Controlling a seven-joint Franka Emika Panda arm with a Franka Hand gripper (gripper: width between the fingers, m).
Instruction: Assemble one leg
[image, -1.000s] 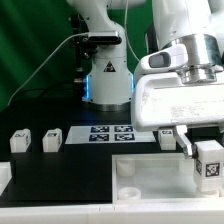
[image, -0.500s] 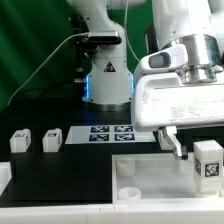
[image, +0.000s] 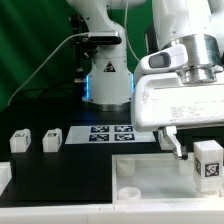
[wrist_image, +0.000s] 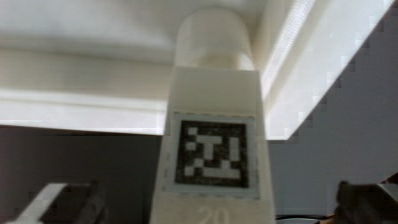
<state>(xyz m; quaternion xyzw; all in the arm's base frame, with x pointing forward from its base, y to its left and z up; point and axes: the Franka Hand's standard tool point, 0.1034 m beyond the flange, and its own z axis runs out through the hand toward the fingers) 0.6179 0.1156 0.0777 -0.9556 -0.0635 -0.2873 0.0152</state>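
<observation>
The leg (image: 208, 160) is pictured upright at the end of the white tabletop (image: 150, 172) on the exterior view's right, its tag turned to the camera. The gripper (wrist_image: 215, 203) is released, its fingers (wrist_image: 63, 200) held apart on either side of the leg, clear of it. If only loosely seated, the leg could be tipped or dislodged should a finger be brushed against it.

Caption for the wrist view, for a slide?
White tagged leg centered in the open claw, white tabletop beyond it.
</observation>
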